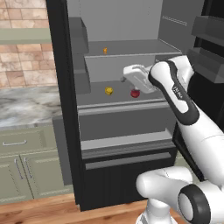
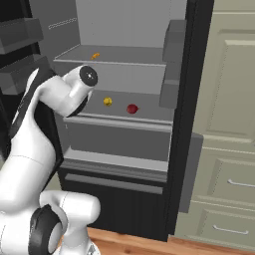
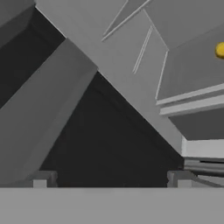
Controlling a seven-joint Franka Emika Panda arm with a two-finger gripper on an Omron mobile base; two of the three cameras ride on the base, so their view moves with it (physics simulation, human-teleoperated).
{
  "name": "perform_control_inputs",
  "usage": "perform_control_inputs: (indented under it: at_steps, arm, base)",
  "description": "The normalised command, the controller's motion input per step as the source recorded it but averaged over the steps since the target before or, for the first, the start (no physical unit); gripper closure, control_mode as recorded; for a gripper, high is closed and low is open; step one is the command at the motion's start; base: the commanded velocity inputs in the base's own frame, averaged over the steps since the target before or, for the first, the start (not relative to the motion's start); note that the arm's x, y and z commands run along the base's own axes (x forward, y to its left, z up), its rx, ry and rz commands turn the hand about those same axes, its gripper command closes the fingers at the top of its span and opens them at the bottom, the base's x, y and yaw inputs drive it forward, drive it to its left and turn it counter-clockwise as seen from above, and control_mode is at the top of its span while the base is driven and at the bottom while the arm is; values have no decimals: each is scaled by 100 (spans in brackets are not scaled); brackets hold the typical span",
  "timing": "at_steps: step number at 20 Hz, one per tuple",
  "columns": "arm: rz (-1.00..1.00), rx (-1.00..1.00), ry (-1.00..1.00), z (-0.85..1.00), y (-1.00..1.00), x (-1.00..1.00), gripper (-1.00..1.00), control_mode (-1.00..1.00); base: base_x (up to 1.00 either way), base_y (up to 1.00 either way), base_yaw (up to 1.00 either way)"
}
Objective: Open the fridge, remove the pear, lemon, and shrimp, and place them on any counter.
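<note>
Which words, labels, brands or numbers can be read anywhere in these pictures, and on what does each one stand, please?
Small dark lettering on the white arm's link, in the left base view: too small and blurred to read.
No readable text on the fridge, the lemon, the pear, the shrimp, the counter or the cabinets.

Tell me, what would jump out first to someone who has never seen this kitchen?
The tall black fridge stands wide open, showing its grey inside. On the middle shelf a yellow lemon and a dark-red pear sit side by side, with a tiny orange shrimp on the shelf above. The white robot arm reaches in toward the fruit, its gripper open and holding nothing.
</note>
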Motion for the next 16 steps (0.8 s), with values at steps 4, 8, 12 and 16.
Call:
perform_control_inputs:
  at_steps: [4, 8, 12, 16]
  arm:
    - [27, 25, 0, 0, 52, 68, -100, -100]
    - [22, 16, 0, 11, 54, 54, -100, -100]
    - [18, 13, 0, 36, 46, 48, -100, -100]
    - [18, 10, 0, 40, 56, 37, -100, -100]
  base:
    - [0, 0, 0]
    - [0, 0, 0]
    - [0, 0, 0]
    - [0, 0, 0]
